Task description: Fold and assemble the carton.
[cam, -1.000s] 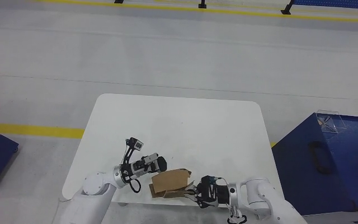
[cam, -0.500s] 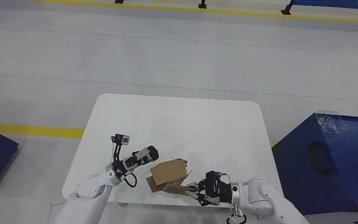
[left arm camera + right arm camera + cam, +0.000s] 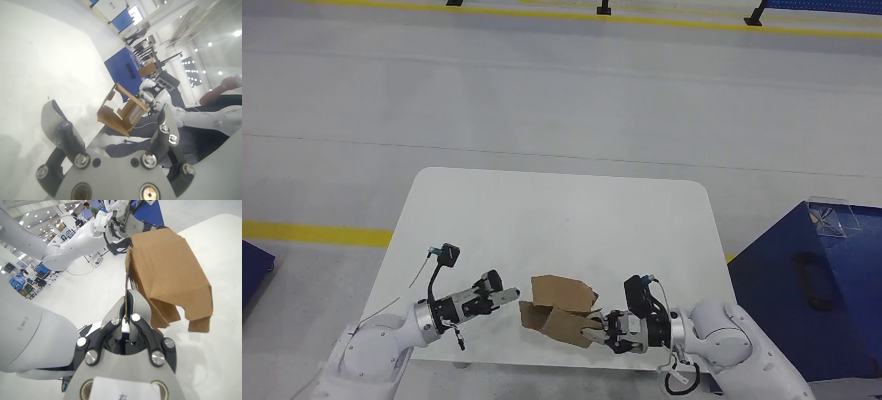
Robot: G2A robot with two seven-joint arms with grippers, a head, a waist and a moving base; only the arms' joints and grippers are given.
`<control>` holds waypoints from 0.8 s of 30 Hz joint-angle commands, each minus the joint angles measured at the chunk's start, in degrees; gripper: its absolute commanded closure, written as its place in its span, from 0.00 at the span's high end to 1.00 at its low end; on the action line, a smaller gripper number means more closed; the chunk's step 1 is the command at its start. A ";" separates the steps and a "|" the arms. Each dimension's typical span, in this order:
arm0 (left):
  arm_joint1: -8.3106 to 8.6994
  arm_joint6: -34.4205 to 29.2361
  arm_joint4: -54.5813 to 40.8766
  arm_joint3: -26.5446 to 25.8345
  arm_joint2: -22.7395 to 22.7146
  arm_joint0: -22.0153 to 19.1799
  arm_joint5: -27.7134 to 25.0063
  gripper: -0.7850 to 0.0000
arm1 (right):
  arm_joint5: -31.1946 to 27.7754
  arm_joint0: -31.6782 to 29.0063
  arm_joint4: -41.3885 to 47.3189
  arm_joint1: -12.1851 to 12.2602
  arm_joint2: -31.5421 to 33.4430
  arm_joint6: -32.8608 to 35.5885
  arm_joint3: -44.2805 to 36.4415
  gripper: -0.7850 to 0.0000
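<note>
A brown carton (image 3: 560,308), partly opened with loose flaps, is held up near the front edge of the white table (image 3: 562,220). My right gripper (image 3: 600,328) is on its right side. In the right wrist view this gripper (image 3: 126,302) is shut on a thin edge flap of the carton (image 3: 166,266). My left gripper (image 3: 507,295) stands open a little left of the carton, not touching it. From the left wrist, the carton (image 3: 115,121) appears beyond the spread fingers (image 3: 54,113) of the left gripper (image 3: 107,108).
A blue bin (image 3: 812,290) stands on the floor right of the table, with a clear box (image 3: 832,215) on top. The table's front edge runs just below both arms. Bare table lies behind the carton.
My left gripper has drawn back to the left, away from the carton. The right gripper has carried the carton right and up, and the carton has opened out.
</note>
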 commanded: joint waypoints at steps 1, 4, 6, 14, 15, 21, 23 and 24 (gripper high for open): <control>0.25 -2.21 1.97 -1.00 0.48 0.20 2.00 1.00 | -0.07 0.34 2.90 0.30 -0.25 2.11 -0.07 0.00; 0.49 -2.98 6.79 -2.17 1.64 -0.29 5.05 1.00 | -0.20 1.06 6.89 0.78 -0.82 5.43 0.19 0.00; 0.62 -5.11 8.02 -2.49 3.05 -0.99 4.93 1.00 | -0.14 1.54 10.37 1.04 -1.57 7.36 0.77 0.00; 0.96 -6.49 10.20 -0.83 6.46 -3.70 1.54 1.00 | 1.36 5.17 16.89 2.40 -6.06 9.47 2.28 0.00; 0.99 -6.40 9.93 -0.67 6.68 -3.86 1.44 1.00 | 1.37 5.49 17.02 2.60 -6.49 9.48 2.57 0.00; 1.27 -6.94 9.94 -0.09 7.79 -5.07 2.85 1.00 | 1.69 7.33 16.64 3.68 -9.38 9.80 3.35 0.00; 1.34 -7.51 10.39 0.08 8.50 -5.69 3.79 1.00 | 1.67 7.87 16.71 3.95 -10.33 9.78 3.55 0.00; 1.38 -7.86 10.92 0.15 8.88 -6.02 3.92 1.00 | 1.74 8.14 16.70 4.07 -10.86 9.85 3.59 0.00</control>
